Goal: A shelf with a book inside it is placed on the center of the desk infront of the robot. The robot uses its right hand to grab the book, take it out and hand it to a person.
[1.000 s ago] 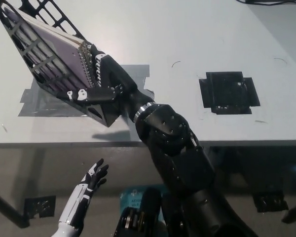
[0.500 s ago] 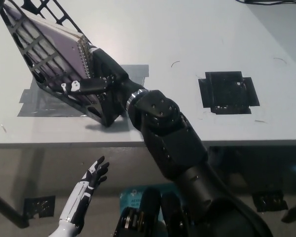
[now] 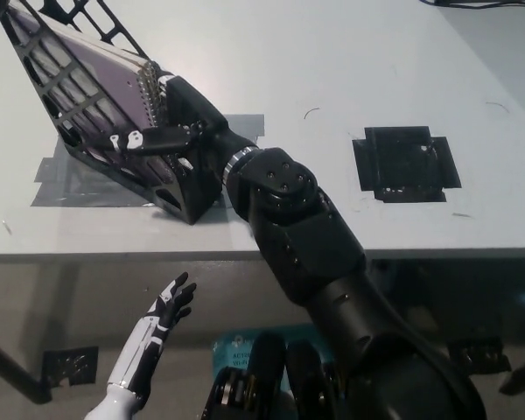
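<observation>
The desk (image 3: 350, 70) is carrying a black lattice shelf (image 3: 61, 114) at its left, which is tilting over grey tape patches (image 3: 79, 179), with a black square mat (image 3: 407, 164) lying well apart to the right. The black right arm is reaching across the desk edge into the shelf's open end. The right hand (image 3: 171, 118) is sitting at the spiral-bound edge of the book (image 3: 96, 74), which is still lying inside the shelf; the fingers (image 3: 127, 140) are at the book's near edge, though whether they are gripping it is hard to tell. The white left hand (image 3: 162, 315) is resting below the desk edge at lower left, fingers spread and holding nothing.

Judging by this, the reach is done, though whether the grasp has started is hard to tell; pulling the book out and handing it over remain, and no person is showing.

Compared with a second ago, the right hand has pushed further left and up along the shelf, and the shelf itself looks slightly shifted.
</observation>
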